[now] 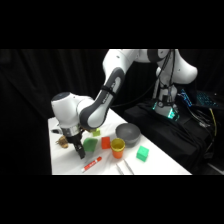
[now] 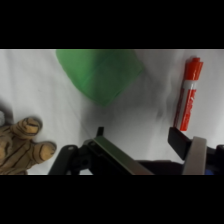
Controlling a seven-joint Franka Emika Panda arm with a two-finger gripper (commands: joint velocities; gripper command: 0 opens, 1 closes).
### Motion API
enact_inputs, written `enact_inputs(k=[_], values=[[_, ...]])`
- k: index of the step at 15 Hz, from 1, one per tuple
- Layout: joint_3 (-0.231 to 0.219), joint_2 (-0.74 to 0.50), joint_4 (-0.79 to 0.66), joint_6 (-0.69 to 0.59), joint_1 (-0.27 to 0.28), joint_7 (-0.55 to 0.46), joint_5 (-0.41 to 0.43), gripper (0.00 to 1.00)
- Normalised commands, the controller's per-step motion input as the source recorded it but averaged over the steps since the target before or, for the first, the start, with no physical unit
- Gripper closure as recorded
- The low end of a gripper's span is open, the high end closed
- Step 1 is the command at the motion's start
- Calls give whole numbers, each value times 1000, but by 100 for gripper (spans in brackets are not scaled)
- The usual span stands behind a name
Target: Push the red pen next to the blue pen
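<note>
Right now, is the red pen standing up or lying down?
Lying down. The red pen rests flat on the white table, and the wrist view shows part of its length stretched along the tabletop.

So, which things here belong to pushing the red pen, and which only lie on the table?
For the job:
- red pen
- gripper
No blue pen shows in either view.

Just lying about:
- green cloth
- red-orange cube
- orange cup
- grey bowl
- green cube
- plush toy
</note>
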Motion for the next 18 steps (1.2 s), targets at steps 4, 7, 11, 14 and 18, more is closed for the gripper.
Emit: enact_inputs(k=[4,7,11,14,18], values=[[33,181,177,91,0,-84,-92,0],[32,157,166,85,23,-56,-100,0],[26,94,150,45,59,-14,-114,0],[21,-8,90,-3,160,111,-118,0],[10,-41,36,-30,224,202,-142,0]])
